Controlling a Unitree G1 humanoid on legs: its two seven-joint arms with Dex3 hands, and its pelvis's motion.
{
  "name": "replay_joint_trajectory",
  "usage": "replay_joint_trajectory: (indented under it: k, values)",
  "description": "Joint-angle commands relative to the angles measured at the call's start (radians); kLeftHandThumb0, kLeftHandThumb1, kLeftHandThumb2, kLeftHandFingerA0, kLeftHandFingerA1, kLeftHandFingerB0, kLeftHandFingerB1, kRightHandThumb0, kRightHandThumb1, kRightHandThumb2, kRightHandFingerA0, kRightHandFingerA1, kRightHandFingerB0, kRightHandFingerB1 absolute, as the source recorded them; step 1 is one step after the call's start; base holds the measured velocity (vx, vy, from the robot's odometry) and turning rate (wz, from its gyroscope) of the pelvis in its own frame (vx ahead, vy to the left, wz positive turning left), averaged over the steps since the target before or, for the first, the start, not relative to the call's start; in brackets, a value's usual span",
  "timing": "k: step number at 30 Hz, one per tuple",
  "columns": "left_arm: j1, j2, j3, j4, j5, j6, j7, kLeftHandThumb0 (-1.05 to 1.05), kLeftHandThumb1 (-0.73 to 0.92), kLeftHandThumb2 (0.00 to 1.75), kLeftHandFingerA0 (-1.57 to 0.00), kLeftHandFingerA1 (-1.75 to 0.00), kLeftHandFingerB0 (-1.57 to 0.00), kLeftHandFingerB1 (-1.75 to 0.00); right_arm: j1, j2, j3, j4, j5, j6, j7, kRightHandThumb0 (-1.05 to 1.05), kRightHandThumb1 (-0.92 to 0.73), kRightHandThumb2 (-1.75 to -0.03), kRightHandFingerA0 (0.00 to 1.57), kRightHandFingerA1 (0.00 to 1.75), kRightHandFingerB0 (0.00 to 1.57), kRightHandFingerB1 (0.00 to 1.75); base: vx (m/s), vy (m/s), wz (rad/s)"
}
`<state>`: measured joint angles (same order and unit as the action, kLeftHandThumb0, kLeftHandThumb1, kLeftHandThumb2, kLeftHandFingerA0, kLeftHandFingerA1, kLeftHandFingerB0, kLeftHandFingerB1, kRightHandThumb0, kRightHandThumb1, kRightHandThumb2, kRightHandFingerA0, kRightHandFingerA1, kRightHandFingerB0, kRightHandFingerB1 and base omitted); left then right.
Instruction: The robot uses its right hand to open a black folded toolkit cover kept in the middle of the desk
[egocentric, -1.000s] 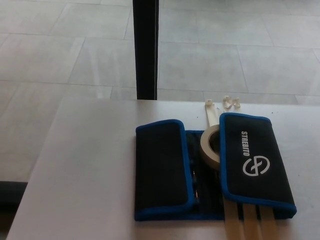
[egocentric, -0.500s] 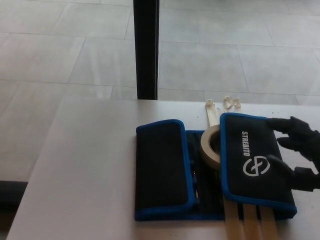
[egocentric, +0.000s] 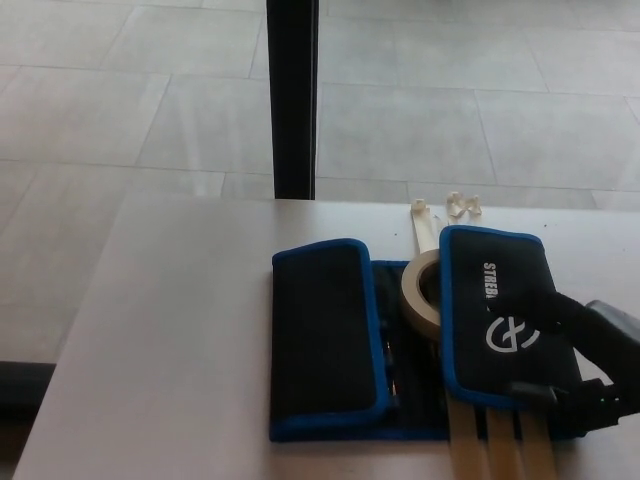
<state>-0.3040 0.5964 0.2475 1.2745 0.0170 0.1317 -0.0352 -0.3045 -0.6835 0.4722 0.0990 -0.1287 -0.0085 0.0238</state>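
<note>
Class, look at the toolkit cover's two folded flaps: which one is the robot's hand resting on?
The right flap, the one printed with white lettering and a logo; the right hand lies across it. The left flap is plain black and untouched.

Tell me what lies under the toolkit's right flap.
A roll of beige tape pokes out from under the right flap, and pale strips stick out beyond its near edge. The rest beneath is covered. The right hand rests on this flap.
</note>
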Motion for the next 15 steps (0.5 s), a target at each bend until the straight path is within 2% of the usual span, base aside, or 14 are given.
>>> replay_joint_trajectory:
  k: [1, 5, 6, 7, 8, 9, 10, 12, 13, 14, 15]
  values:
    - [-0.010, 0.029, -0.004, 0.010, -0.002, 0.036, -0.006, -0.62, 0.20, 1.22, -0.59, -1.02, 0.00, -0.72, -0.014, -0.146, 0.096, 0.010, -0.382, -0.177, 0.023, -0.50, -0.69, -0.60, 0.32, 0.55, 0.39, 0.39, 0.00, 0.000, 0.00]
    - [-0.007, 0.030, 0.002, 0.012, -0.007, 0.032, -0.012, -0.62, 0.18, 1.20, -0.58, -1.00, -0.01, -0.72, -0.030, -0.143, 0.114, 0.044, -0.434, -0.185, -0.033, -0.51, -0.68, -0.60, 0.36, 0.56, 0.43, 0.40, 0.00, 0.000, 0.00]
    - [-0.007, 0.030, 0.001, 0.012, -0.006, 0.030, -0.013, -1.02, 0.30, 1.46, -0.63, -1.17, 0.00, -0.84, -0.033, -0.141, 0.118, 0.049, -0.446, -0.182, -0.041, -0.52, -0.69, -0.60, 0.36, 0.57, 0.42, 0.40, 0.00, 0.000, 0.00]
    - [-0.004, 0.031, -0.001, 0.012, -0.004, 0.025, -0.016, -1.05, 0.32, 1.48, -0.65, -1.19, -0.10, -0.90, -0.040, -0.135, 0.126, 0.065, -0.473, -0.182, -0.070, -0.58, -0.53, -0.92, 0.36, 0.63, 0.36, 0.54, 0.00, 0.000, 0.00]
    - [-0.004, 0.031, -0.005, 0.013, 0.000, 0.024, -0.015, -0.63, 0.18, 1.21, -0.56, -1.00, 0.00, -0.71, -0.044, -0.133, 0.132, 0.070, -0.491, -0.176, -0.083, -0.57, -0.53, -0.91, 0.33, 0.62, 0.38, 0.55, 0.00, 0.000, 0.00]
    - [-0.004, 0.033, -0.006, 0.013, 0.001, 0.024, -0.014, -0.63, 0.18, 1.21, -0.56, -1.00, 0.00, -0.71, -0.046, -0.130, 0.135, 0.073, -0.499, -0.173, -0.086, -0.57, -0.53, -0.91, 0.33, 0.62, 0.38, 0.55, 0.00, 0.000, 0.00]
    - [-0.003, 0.035, -0.006, 0.012, 0.002, 0.024, -0.014, -0.70, 0.17, 1.24, -0.54, -1.02, 0.00, -0.75, -0.049, -0.121, 0.140, 0.078, -0.510, -0.159, -0.095, -0.49, -0.66, -0.59, 0.35, 0.55, 0.45, 0.40, 0.00, 0.000, 0.00]
    - [-0.002, 0.036, -0.014, 0.016, 0.009, 0.014, -0.020, -0.72, 0.18, 1.25, -0.59, -1.04, -0.05, -0.76, -0.059, -0.099, 0.162, 0.086, -0.565, -0.110, -0.127, -0.50, -0.67, -0.59, 0.36, 0.52, 0.45, 0.39, 0.00, 0.000, 0.00]
    - [-0.003, 0.036, -0.015, 0.018, 0.011, 0.013, -0.019, -0.68, 0.18, 1.22, -0.61, -1.03, 0.00, -0.73, -0.062, -0.090, 0.167, 0.090, -0.579, -0.097, -0.138, -0.58, -0.53, -0.91, 0.31, 0.58, 0.40, 0.54, 0.00, 0.000, 0.00]
    - [-0.003, 0.036, -0.016, 0.019, 0.011, 0.014, -0.018, -0.68, 0.18, 1.22, -0.61, -1.03, 0.00, -0.73, -0.064, -0.084, 0.172, 0.093, -0.591, -0.085, -0.146, -0.58, -0.53, -0.91, 0.31, 0.58, 0.40, 0.54, 0.00, 0.000, 0.00]
    - [-0.004, 0.036, -0.016, 0.016, 0.010, 0.015, -0.016, -1.05, 0.31, 1.48, -0.64, -1.19, -0.13, -0.93, -0.073, -0.063, 0.188, 0.095, -0.621, -0.033, -0.141, -0.52, -0.68, -0.60, 0.34, 0.51, 0.43, 0.36, 0.00, 0.000, 0.00]
